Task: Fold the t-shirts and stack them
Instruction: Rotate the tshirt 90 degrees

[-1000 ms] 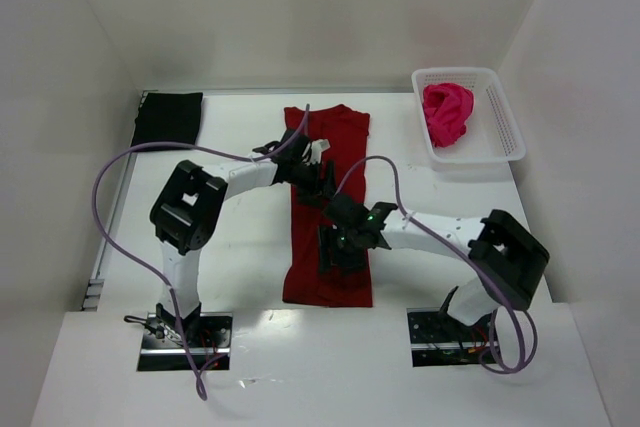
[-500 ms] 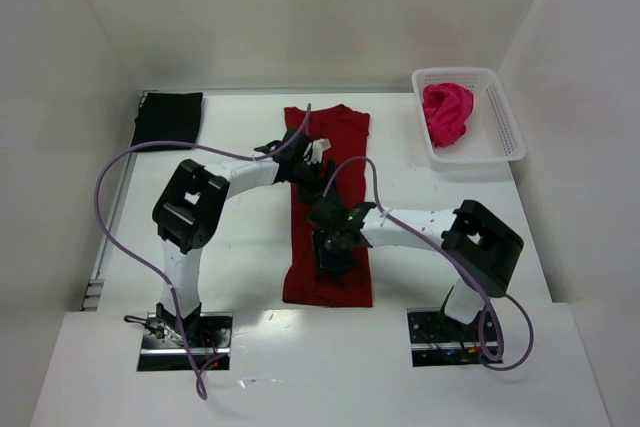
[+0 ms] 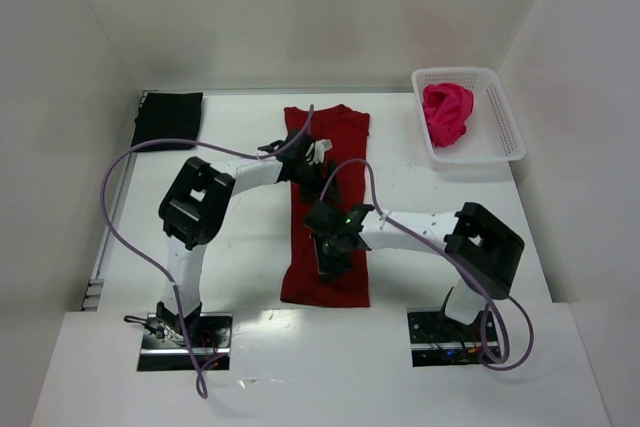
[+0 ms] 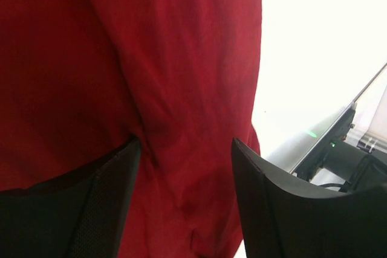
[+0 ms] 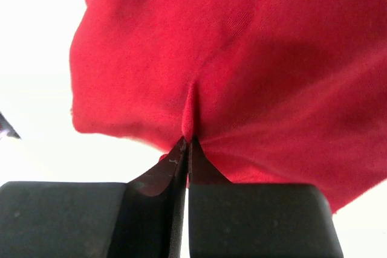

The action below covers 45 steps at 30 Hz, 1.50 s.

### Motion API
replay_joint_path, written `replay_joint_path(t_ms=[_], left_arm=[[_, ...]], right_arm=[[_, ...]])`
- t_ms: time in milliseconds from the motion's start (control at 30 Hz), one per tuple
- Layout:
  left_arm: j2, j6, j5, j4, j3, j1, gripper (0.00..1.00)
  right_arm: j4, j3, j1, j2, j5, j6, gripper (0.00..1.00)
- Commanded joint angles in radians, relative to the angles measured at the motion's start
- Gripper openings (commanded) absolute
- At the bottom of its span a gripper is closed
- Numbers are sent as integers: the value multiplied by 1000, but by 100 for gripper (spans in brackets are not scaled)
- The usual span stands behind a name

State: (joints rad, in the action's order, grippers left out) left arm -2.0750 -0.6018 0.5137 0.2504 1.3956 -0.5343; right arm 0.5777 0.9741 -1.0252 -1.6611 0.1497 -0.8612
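The red t-shirt (image 3: 345,137) lay long and flat in the middle of the table (image 3: 430,187). The right gripper (image 5: 184,141) had just snapped together on a pinch of its near half. The left gripper (image 4: 185,146) sat on it, jaws apart. A fold could probably start now.

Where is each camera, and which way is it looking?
Top: high behind the robot, looking down at the table; left arm and right arm show.
Left wrist: on the left arm, facing the red t-shirt; open left pincer shows.
Right wrist: on the right arm, facing that shirt; right pincer shows, pinching it.
All three see the red t-shirt.
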Motion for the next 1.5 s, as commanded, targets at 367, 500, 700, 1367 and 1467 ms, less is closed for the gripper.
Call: replay_joint_path(t_ms=[367,500,700,1367,1467], left_arm=[[-51,40,-7,-7,63,14,70],[-40,50,-7,3,63,14,70],[53,92,-29,49,63,66,74],[101,152,-178,121,102,208,78],[101,163,-178,121,134,226,55]], right_arm=[[30,-31,-58,66,170,34,50],[118,-18,-58,90,-5,8,79],[160,-61,113,346,-105,-54,85],[-159,99,490,126,-415,129,46],[-183,173,523,103,-459,149,14]])
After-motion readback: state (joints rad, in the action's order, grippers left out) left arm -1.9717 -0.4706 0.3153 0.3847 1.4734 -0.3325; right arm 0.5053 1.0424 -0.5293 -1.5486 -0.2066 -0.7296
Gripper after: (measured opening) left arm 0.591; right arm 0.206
